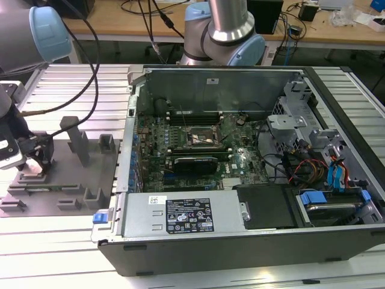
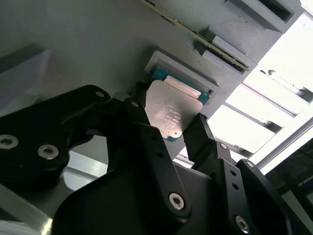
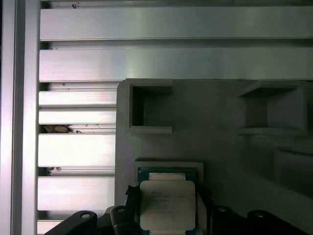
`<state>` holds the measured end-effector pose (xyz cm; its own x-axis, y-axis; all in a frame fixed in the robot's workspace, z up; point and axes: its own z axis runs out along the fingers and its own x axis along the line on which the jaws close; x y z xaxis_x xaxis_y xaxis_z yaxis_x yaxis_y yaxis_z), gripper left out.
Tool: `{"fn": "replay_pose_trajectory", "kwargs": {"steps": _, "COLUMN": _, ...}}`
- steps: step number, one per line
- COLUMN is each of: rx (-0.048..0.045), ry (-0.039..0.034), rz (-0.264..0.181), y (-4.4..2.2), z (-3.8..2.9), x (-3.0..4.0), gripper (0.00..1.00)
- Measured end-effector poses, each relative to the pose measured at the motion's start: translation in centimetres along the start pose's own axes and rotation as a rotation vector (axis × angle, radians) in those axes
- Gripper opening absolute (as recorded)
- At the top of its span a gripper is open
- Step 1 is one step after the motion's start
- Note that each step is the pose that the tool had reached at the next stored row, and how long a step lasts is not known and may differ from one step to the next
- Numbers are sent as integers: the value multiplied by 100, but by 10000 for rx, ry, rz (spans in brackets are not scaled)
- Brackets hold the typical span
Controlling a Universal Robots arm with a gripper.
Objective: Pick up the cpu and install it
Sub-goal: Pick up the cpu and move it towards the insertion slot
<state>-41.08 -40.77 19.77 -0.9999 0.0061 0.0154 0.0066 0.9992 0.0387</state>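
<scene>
The cpu is a small square chip with a pale silver top and a green edge. It sits between my gripper's two black fingers, which press on two opposite sides of it. It hangs just over a shallow square pocket in the grey plastic plate, and a green edge shows in that pocket behind it. In the first wrist view the cpu is level. My gripper stands over the plate at the exterior view's left. The motherboard's open socket lies inside the computer case.
Upright blocks rise from the grey plate close to my gripper. A black cable hangs over the ribbed aluminium table. The case wall stands between the plate and the motherboard. A second arm's base sits behind the case.
</scene>
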Motion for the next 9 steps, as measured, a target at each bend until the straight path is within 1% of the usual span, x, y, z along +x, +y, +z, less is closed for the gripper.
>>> {"fn": "replay_pose_trajectory", "kwargs": {"steps": 5, "rx": -1, "ry": 0, "rz": 0, "y": 3, "z": -66, "x": 1, "gripper": 55}}
{"fn": "replay_pose_trajectory", "kwargs": {"steps": 9, "rx": 1, "ry": 1, "rz": 0, "y": 3, "z": -69, "x": 1, "gripper": 55}}
